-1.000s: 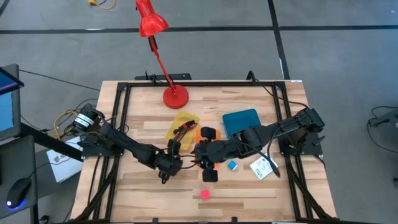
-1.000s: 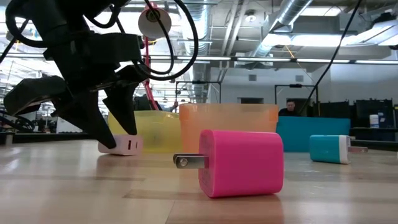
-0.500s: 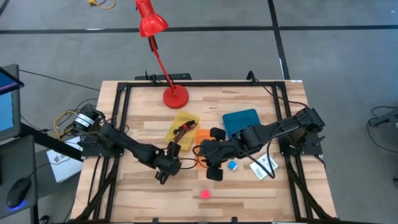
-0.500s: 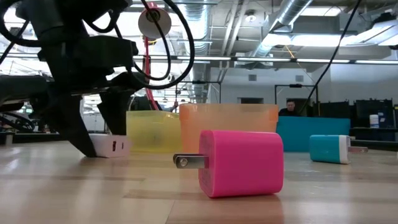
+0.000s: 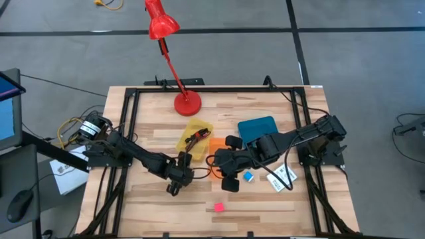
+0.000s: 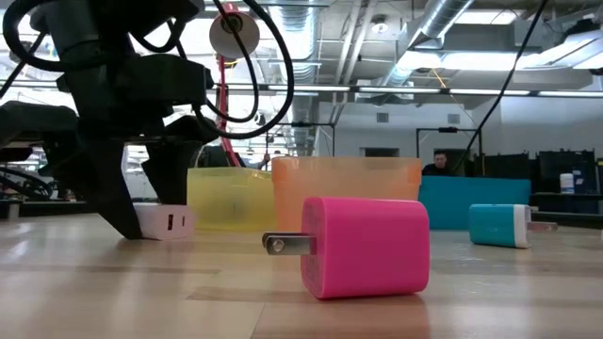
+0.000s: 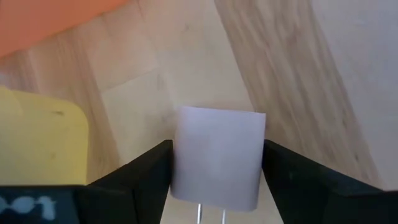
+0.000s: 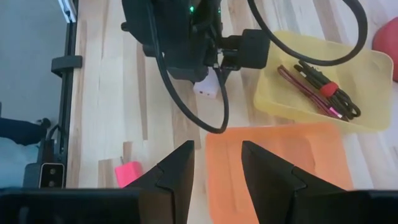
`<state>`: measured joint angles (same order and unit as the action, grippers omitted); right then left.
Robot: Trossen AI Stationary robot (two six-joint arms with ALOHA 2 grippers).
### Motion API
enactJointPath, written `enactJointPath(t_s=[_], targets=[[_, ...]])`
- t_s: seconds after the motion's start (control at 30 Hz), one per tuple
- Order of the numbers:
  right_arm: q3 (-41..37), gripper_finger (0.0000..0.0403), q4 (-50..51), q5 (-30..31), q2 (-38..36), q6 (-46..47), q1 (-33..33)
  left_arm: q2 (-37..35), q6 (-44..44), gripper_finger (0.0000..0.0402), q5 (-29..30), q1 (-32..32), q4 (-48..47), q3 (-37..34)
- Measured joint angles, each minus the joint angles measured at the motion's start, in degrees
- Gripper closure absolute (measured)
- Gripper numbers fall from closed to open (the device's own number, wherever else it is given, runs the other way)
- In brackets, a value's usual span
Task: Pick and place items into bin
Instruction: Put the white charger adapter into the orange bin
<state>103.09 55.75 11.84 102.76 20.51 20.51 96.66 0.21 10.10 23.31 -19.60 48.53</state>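
Note:
My left gripper [image 5: 178, 176] is low over the table near its middle, part open around a pale pink cube [image 7: 217, 155] that has two metal prongs. The cube also shows in the low view [image 6: 167, 222] and the right wrist view [image 8: 206, 88]. My right gripper [image 5: 229, 164] hangs open over the orange bin [image 8: 273, 162], touching nothing. A hot pink cube [image 6: 367, 247] lies on its side near the table's near edge [image 5: 218, 208]. A blue cube [image 5: 248, 176] and a white printed packet [image 5: 280, 178] lie on the table. The black-and-red cable bundle [image 8: 320, 87] and the maroon cord lie in the yellow bin [image 5: 194, 135]. My left gripper straddles the pale pink cube at two opposite side faces [image 7: 183, 162], one dark finger [image 7: 146, 180] by each. The fingers slant down from above. The cube's underside rests on the table [image 6: 168, 234], and its prongs [image 7: 210, 214] point back toward the gripper.
A blue bin [image 5: 255, 128] stands right of the orange bin. A red desk lamp has its base [image 5: 187, 103] at the far edge. Black frame rails [image 5: 126, 133] run along the table's sides. Bare wood [image 5: 146, 206] lies along the near edge.
My left gripper has moved a little toward the table's near edge, and the pale pink cube has slid along the table with it, away from the yellow bin. My right gripper has drawn back slightly toward the right.

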Motion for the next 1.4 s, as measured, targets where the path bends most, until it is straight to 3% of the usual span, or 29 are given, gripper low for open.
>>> enactJointPath(t_s=[0.2,0.4,0.73,0.87,1.07,1.3,1.4], targets=[[0.0,0.0275,0.2,0.0,0.0,0.0,0.0,0.0,-3.2,0.0172,-0.9,0.0,0.4,0.0],[0.0,0.0275,1.4,0.0,0.0,0.0,0.0,0.0,-9.3,0.0218,-1.4,0.1,0.5,0.2],[0.0,0.0275,6.6,0.1,0.0,2.2,2.1,0.1,-16.5,0.0214,-2.0,0.7,0.5,7.4],[0.0,0.0275,13.6,1.6,-1.0,7.2,4.1,0.1,-14.5,0.0213,-0.9,1.3,-1.9,13.3],[0.0,0.0275,20.2,10.8,-1.3,13.2,7.3,0.1,-2.5,0.0212,6.2,0.2,-2.1,20.5],[0.0,0.0275,21.0,15.6,-1.3,18.1,9.3,0.3,0.3,0.0196,5.9,-8.4,8.4,19.4],[0.0,0.0275,21.4,15.5,-1.9,18.6,9.7,3.2,0.7,0.0200,1.6,-12.6,11.2,19.2]])
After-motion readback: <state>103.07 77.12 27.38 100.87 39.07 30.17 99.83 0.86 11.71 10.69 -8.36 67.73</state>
